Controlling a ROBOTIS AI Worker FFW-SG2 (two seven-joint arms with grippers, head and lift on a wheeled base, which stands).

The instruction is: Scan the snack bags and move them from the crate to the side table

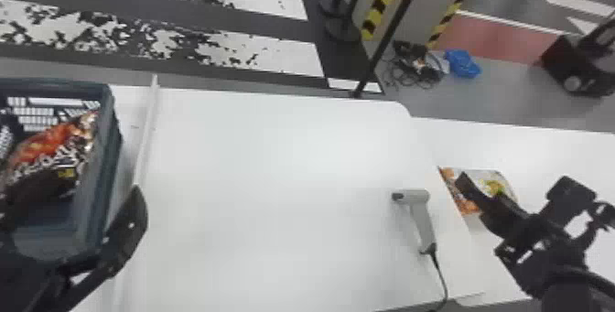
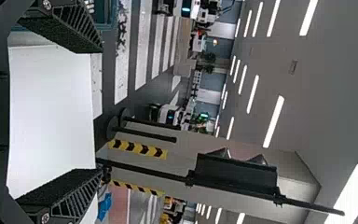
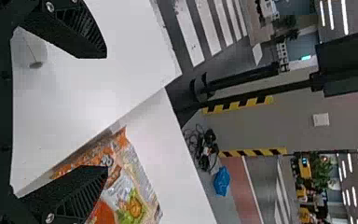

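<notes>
My left hand (image 2: 100, 111) and right hand (image 3: 106, 112) stood wide open, empty. A snack bag (image 1: 55, 148) lay in the crate (image 1: 112, 119) at nine o'clock; the scanner (image 1: 420, 217) lay at four, presumably handy for scanning before things joined another bag (image 3: 129, 179) on the side table (image 1: 563, 151) towards three.

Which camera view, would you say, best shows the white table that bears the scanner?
The head view: it shows a broad stretch of the table, scanner included. The left wrist view has a patch inside the left pincer, the right wrist view a corner.
</notes>
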